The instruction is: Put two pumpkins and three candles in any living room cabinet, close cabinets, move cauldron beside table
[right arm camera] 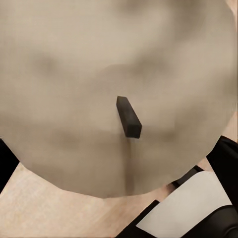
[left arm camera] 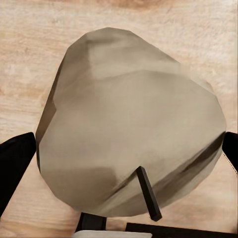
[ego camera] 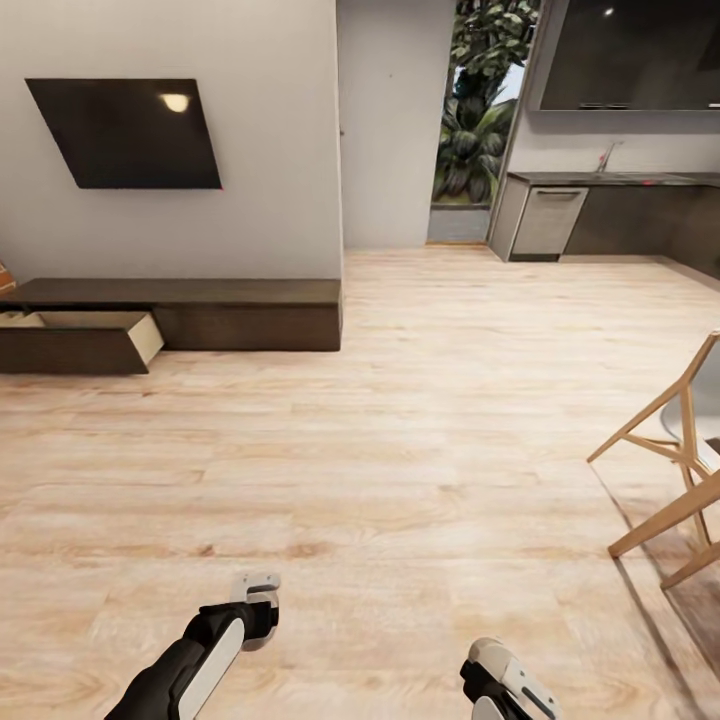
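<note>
dark-brown wood-grain cabinet (ego camera: 240, 310), beige-grey candle (left arm camera: 129, 124), black wick (left arm camera: 148, 193)

One beige candle (right arm camera: 99, 74), dark wick (right arm camera: 129, 117) facing me, between my right hand's fingers (right arm camera: 225, 163); wooden floor (right arm camera: 39, 213) beyond.

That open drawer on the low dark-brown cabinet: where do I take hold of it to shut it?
On the open drawer, the front is flat and handleless, so pinch the exposed top edge near the middle, coming from above on the room side; pulled out, that lip stands free of the low dark-brown wood cabinet.
</note>
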